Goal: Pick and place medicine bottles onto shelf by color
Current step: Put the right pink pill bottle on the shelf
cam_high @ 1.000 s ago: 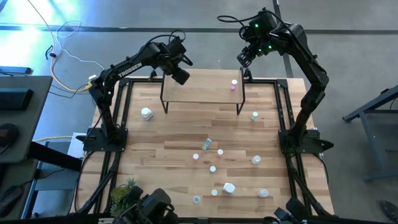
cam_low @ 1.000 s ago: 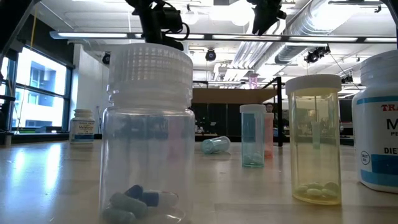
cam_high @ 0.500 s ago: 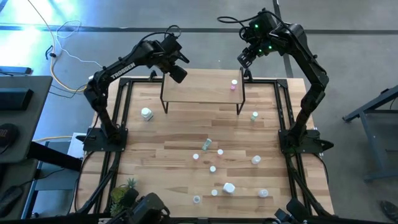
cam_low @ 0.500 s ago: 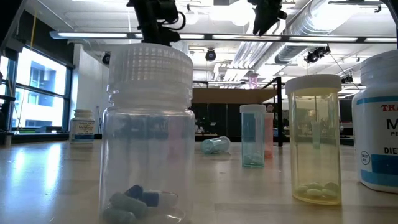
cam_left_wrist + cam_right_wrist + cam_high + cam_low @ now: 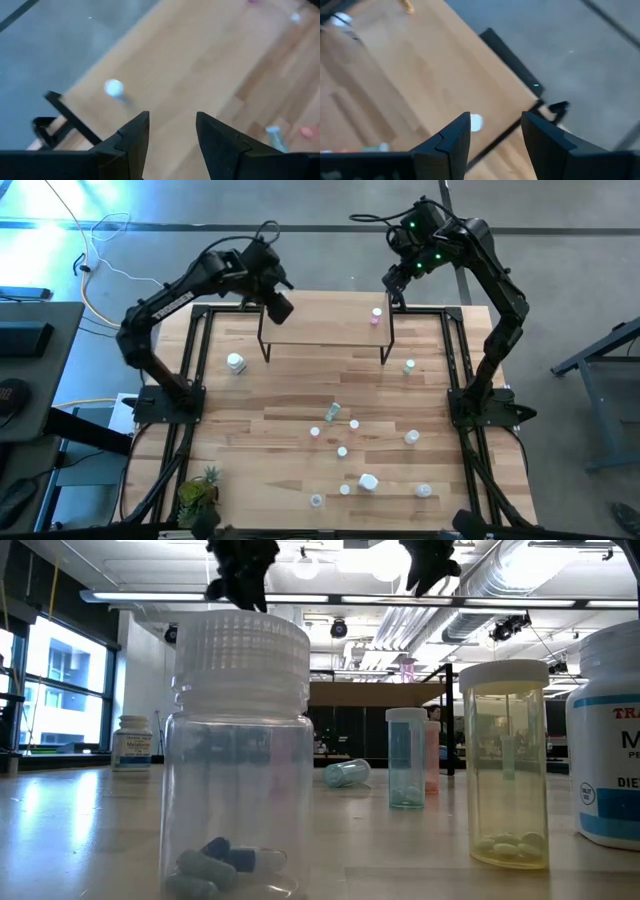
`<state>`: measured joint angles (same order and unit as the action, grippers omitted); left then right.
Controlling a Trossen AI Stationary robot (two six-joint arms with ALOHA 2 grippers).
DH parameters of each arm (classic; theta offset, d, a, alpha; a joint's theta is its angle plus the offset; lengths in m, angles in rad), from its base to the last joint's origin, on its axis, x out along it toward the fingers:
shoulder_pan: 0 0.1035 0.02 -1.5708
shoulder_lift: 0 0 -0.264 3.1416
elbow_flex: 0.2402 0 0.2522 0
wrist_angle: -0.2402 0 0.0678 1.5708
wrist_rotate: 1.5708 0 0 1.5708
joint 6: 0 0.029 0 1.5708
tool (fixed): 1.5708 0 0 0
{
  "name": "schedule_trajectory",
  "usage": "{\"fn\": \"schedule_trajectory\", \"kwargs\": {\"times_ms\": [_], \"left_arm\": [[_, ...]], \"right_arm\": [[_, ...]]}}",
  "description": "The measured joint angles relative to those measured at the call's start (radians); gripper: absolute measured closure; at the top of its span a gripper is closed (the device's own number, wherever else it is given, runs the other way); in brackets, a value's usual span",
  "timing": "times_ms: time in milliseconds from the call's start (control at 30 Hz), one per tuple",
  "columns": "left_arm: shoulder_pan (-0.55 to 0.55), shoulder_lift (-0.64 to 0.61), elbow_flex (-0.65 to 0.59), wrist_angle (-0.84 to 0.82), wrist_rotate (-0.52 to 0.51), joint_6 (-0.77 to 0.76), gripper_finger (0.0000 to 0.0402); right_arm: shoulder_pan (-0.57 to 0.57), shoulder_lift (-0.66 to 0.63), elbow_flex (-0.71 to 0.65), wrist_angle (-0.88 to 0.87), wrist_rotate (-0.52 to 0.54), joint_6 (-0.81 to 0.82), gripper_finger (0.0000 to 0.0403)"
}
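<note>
Wooden shelf point(image 5: 325, 330) holds two bottles, one of them pink

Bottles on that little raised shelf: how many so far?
2: a pink bottle with a white cap near the right end of the shelf, and a white-capped bottle near the left end. The left gripper overhangs the left end and hides that one from above.

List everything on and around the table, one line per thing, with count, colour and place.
low light-wood shelf on thin black legs: one, far middle of the table.
pink bottle with a white cap: one, on the shelf's right end.
white-capped bottle: one, on the shelf's left end.
white-capped bottle: one, on the tabletop, front left of the shelf.
green-capped bottle: one, on the tabletop, right of the shelf.
small bottles and vials: about nine, white, clear, pink or green, scattered on the table's near half.
small green potted plant: one, near left corner.
left gripper: one, dark, above the shelf's left end, fingers apart and empty.
right gripper: one, dark, above the shelf's far right corner, fingers apart and empty.
</note>
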<state>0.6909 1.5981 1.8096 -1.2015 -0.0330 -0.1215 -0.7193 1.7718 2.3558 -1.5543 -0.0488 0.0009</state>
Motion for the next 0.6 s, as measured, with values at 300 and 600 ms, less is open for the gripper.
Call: {"fn": "schedule_trajectory", "kwargs": {"times_ms": [300, 600], "left_arm": [[-0.109, -0.162, -0.294, 0.158, 0.013, -0.12, 0.0248], [-0.186, -0.314, -0.549, 0.379, 0.058, -0.238, 0.0248]], "right_arm": [[0.028, -0.038, 0.0, -0.017, -0.043, 0.001, 0.0235], [0.109, -0.169, -0.18, -0.011, -0.051, 0.033, 0.0235]]}}
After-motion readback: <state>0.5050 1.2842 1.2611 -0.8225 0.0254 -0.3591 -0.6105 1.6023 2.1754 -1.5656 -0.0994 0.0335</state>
